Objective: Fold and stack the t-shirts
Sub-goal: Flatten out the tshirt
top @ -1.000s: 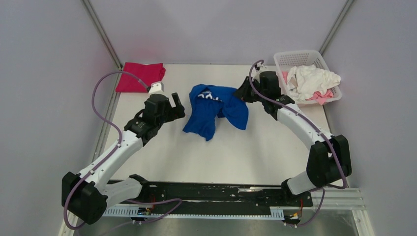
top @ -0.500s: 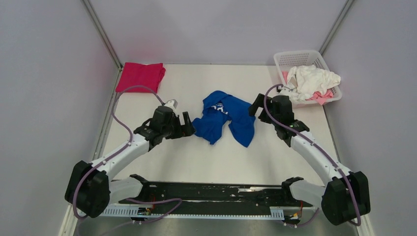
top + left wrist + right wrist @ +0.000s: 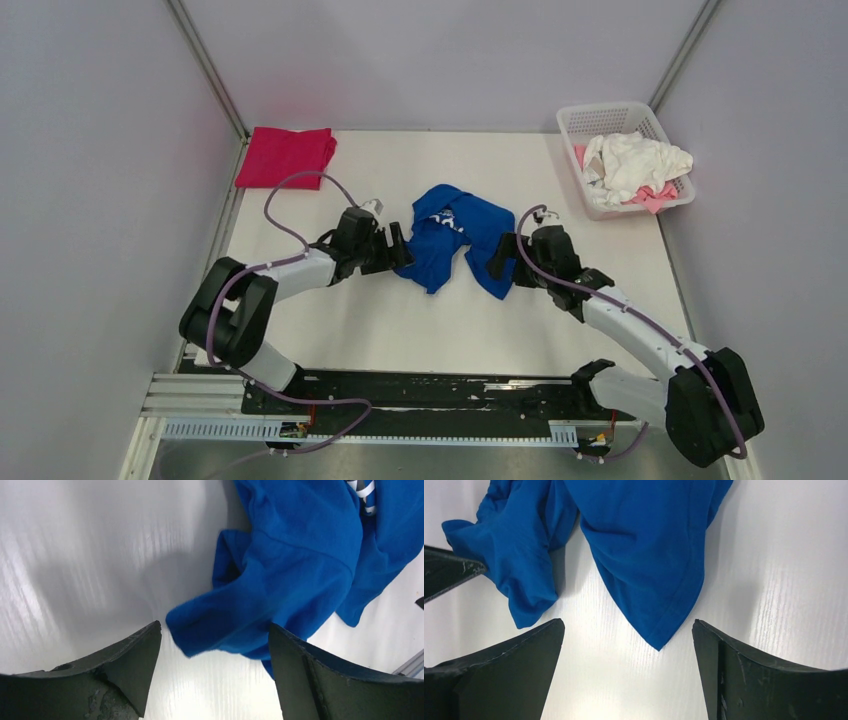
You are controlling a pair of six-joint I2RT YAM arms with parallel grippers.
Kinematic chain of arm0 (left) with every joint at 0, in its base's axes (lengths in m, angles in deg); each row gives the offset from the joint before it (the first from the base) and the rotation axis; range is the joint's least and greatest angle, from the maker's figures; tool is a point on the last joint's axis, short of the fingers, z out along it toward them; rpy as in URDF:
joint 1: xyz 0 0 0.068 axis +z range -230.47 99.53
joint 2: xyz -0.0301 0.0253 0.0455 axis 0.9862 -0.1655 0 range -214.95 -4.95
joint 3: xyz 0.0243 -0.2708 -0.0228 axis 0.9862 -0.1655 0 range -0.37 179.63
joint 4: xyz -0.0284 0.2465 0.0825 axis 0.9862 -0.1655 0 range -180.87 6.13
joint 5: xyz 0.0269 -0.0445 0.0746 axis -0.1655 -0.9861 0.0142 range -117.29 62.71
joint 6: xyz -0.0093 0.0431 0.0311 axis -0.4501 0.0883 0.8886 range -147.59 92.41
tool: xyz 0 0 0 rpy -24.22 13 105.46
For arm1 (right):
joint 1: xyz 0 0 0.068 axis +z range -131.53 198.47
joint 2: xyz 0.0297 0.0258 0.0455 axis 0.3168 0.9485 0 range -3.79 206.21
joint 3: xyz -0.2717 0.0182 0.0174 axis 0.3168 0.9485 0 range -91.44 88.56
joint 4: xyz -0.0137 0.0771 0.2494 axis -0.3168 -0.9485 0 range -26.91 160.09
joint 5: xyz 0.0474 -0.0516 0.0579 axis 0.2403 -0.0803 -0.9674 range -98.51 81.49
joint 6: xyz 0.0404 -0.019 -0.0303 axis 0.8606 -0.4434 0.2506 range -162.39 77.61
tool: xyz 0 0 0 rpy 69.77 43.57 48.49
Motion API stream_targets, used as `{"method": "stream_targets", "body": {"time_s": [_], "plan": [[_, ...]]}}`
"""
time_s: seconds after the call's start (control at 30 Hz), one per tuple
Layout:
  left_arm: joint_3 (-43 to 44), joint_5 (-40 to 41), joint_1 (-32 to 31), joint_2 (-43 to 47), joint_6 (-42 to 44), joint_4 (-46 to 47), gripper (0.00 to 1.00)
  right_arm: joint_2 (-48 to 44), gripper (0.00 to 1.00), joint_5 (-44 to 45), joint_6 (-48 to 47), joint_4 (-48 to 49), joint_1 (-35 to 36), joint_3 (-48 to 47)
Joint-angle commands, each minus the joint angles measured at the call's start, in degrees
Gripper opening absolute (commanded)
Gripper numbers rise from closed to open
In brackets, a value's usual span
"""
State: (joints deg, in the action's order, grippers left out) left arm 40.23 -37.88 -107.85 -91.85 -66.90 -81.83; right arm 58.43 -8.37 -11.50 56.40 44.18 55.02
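Note:
A royal-blue t-shirt (image 3: 452,232) lies crumpled at the table's middle, with white lettering showing in a fold (image 3: 364,489). My left gripper (image 3: 400,250) sits low at its left edge. It is open, and a blue cloth flap (image 3: 220,630) reaches in between its fingers (image 3: 134,660). My right gripper (image 3: 497,258) is at the shirt's right side and also open. A pointed hem corner (image 3: 658,639) lies between its fingers (image 3: 724,665), touching neither. A folded magenta t-shirt (image 3: 287,155) rests at the far left corner.
A white basket (image 3: 608,110) at the far right holds a white t-shirt (image 3: 632,160) and a pale pink one (image 3: 655,198). Grey walls close in the table on three sides. The black rail (image 3: 430,390) with both arm bases runs along the near edge.
The right gripper opened and let go of the blue shirt, which settled nearer and to the right. Both arms came down low to the shirt's two sides.

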Motion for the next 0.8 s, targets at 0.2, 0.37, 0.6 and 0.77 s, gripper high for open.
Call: {"method": "stream_targets", "body": {"time_s": [0.2, 0.37, 0.6, 0.77], "plan": [[5.4, -1.23, 0.0, -5.87, 0.45, 7.19, 0.53, 4.24, 0.93, 4.62, 3.9, -1.6, 6.72, 2.29], [5.47, -0.3, -0.05, -4.28, 0.66, 5.09, 0.04, 10.78, 0.85, 8.71, 5.17, -1.71, 10.93, -0.99], [5.07, 6.16, -0.05, 3.43, 3.14, -3.17, 0.0, 23.18, 0.72, 15.13, 10.89, -3.99, 13.63, -7.68], [7.02, 13.3, -0.05, 7.57, 4.15, -9.79, 0.0, 28.96, 0.27, 24.52, 16.63, -10.69, 13.58, -12.38]]}}
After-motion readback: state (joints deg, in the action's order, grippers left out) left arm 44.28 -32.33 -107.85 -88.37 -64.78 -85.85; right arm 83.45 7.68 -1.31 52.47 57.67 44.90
